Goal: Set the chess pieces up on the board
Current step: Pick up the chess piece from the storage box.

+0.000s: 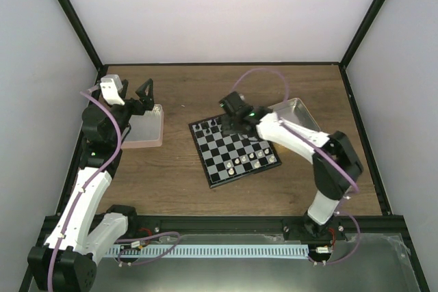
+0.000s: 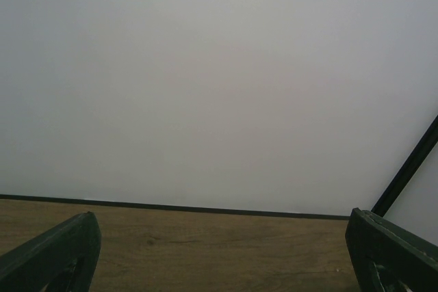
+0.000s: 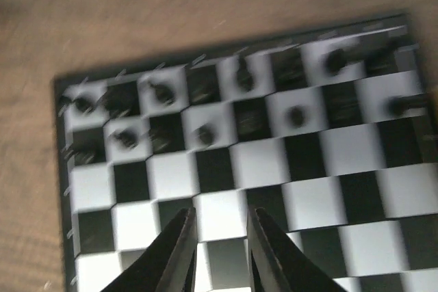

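The board point(image 1: 235, 150) lies in the middle of the table, turned at an angle. Several cream-white chess pieces point(image 1: 241, 161) stand on its near rows. Tiny black chessmen point(image 1: 209, 126) stand on its far rows. My right gripper point(image 1: 223, 125) hovers over the middle of the board's far part. In the blurred right wrist view it point(image 3: 220, 214) is open a little with nothing between the fingers, above a pale square of the board point(image 3: 328, 148), with black chessmen point(image 3: 205, 135) beyond. My left gripper point(image 1: 144, 96) is open, raised over the pink tray point(image 1: 145, 129). In its wrist view it point(image 2: 222, 237) is empty.
A metal tray point(image 1: 295, 111) sits at the right behind my right arm. The left wrist view shows bare wooden tabletop point(image 2: 205, 244) and the white back wall point(image 2: 219, 80). Black frame posts stand at the table's corners.
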Tool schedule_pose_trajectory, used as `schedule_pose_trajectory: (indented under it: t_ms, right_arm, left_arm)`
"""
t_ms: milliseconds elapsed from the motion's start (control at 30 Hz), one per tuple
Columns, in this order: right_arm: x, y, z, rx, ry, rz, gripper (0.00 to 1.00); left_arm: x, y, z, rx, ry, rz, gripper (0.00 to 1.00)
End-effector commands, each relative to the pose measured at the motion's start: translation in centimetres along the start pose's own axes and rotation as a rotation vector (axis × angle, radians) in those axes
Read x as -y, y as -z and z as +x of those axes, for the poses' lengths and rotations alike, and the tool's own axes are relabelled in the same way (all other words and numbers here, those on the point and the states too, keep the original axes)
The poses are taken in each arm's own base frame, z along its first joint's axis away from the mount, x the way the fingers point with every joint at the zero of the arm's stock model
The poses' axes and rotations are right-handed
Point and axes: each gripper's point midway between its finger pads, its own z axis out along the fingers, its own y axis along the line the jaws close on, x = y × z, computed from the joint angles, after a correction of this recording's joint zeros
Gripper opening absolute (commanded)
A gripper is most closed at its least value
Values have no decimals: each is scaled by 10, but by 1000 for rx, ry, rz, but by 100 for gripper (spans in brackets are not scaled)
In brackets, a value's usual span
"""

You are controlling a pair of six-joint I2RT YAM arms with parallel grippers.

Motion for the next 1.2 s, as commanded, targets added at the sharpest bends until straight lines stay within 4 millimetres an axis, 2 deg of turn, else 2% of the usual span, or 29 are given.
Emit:
schedule_pose_trajectory:
  t_ms: [0, 100, 167, 333, 600, 767, 1033, 1167]
  right_arm:
    - [81, 32, -39, 156, -198, 121, 25]
    - [138, 35, -38, 173, -311, 183, 33]
    - [169, 33, -34, 169, -372, 212, 37]
    - [219, 6, -24, 130, -492, 208, 40]
    - [242, -37, -42, 103, -518, 206, 38]
    - [248, -61, -43, 77, -521, 210, 34]
    - [256, -81, -42, 63, -515, 225, 33]
    - [258, -87, -38, 50, -509, 231, 28]
  left_arm:
    - [4, 2, -12, 27, -13, 8, 100]
    - [4, 2, -12, 26, -11, 12, 100]
    - [3, 1, -11, 24, -11, 10, 100]
    - [3, 0, -9, 18, -10, 8, 100]
    - [2, -1, -9, 18, -9, 2, 100]
    - [1, -2, -8, 15, -9, 3, 100]
    - [1, -2, -7, 13, -8, 4, 100]
    - [1, -2, -8, 14, -9, 3, 100]
